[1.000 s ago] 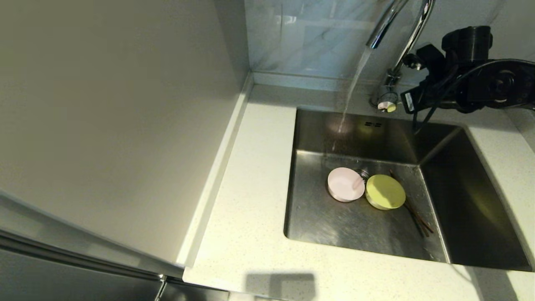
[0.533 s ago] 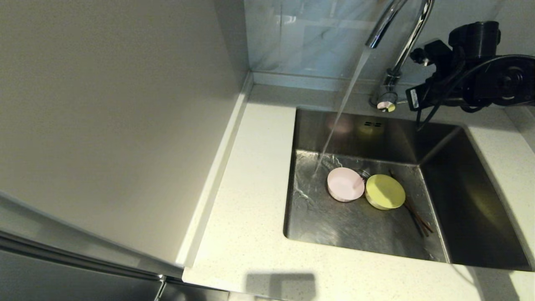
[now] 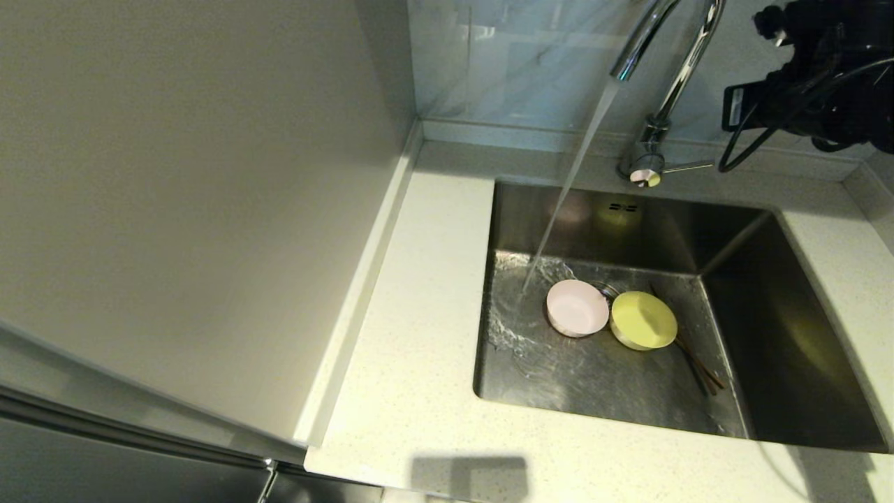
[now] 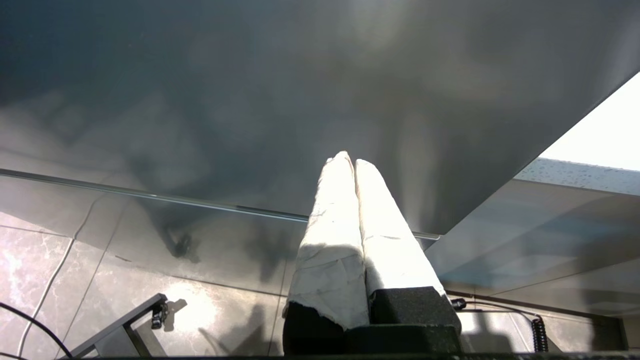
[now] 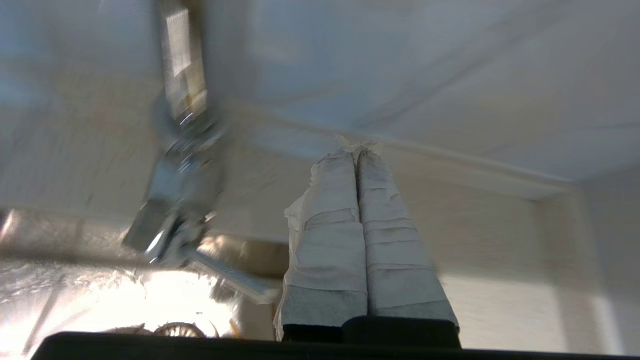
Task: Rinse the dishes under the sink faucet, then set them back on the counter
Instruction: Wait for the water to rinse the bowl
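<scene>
A pale-pink bowl [image 3: 577, 307] and a pale-yellow bowl [image 3: 643, 320] sit side by side on the floor of the steel sink [image 3: 601, 391]. The brown chopsticks [image 3: 698, 363] lie just right of the yellow bowl. Water pours from the chrome faucet [image 3: 681, 63] and strikes the sink floor left of the pink bowl. The faucet's thin lever [image 3: 688, 166] points right. My right arm [image 3: 817, 98] hovers high, to the right of the faucet; my right gripper [image 5: 357, 150] is shut and empty, clear of the faucet [image 5: 182, 165]. My left gripper [image 4: 348, 161] is shut, empty, parked low below the counter.
The speckled counter [image 3: 419, 335] wraps around the sink on the left, the front and the right. A tall pale cabinet panel [image 3: 195, 209] walls off the left side. Marbled wall tile [image 3: 524, 63] stands behind the faucet.
My right arm has pulled up and to the right, away from the faucet lever. The water stream has grown fuller and water now spreads over the sink floor.
</scene>
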Robot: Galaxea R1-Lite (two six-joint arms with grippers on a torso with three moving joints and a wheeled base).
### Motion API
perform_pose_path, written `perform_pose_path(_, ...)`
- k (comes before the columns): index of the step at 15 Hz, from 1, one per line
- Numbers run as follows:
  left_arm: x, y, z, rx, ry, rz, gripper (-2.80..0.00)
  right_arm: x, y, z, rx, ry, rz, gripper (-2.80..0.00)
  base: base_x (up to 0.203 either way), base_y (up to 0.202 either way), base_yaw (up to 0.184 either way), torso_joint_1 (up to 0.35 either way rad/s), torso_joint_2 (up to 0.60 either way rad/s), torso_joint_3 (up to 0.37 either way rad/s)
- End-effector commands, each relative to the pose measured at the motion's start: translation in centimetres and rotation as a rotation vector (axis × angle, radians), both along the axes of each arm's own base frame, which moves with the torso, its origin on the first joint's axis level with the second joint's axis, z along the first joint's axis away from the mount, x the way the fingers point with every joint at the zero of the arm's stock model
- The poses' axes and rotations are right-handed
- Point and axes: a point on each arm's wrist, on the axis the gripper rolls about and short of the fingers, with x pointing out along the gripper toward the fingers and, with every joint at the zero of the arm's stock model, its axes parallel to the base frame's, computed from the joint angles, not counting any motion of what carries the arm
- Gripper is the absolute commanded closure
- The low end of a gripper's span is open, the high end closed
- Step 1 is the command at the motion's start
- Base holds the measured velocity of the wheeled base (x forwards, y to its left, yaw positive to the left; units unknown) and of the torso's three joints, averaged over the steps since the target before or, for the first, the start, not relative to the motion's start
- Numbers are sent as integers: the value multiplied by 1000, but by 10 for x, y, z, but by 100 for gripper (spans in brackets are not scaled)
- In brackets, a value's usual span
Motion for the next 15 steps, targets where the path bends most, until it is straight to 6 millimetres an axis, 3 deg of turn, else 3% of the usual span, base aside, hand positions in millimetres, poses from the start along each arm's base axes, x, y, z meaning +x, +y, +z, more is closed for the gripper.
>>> perform_pose_path(1,0,0,0,0,-4,1,0,-27,-8,27,14,-75,-29,0,0,0,0,0,0,0)
perform_pose_path(4,0,0,0,0,-4,1,0,-68,-26,47,14,-97,-127,0,0,0,0,0,0,0)
perform_pose_path(8,0,0,0,0,-4,1,0,-137,-45,38,16,162,-249,0,0,0,0,0,0,0)
perform_pose_path(12,0,0,0,0,-4,1,0,-197,-38,2,62,322,-222,0,0,0,0,0,0,0)
perform_pose_path(15,0,0,0,0,-4,1,0,-253,-26,-13,112,298,-88,0,0,0,0,0,0,0)
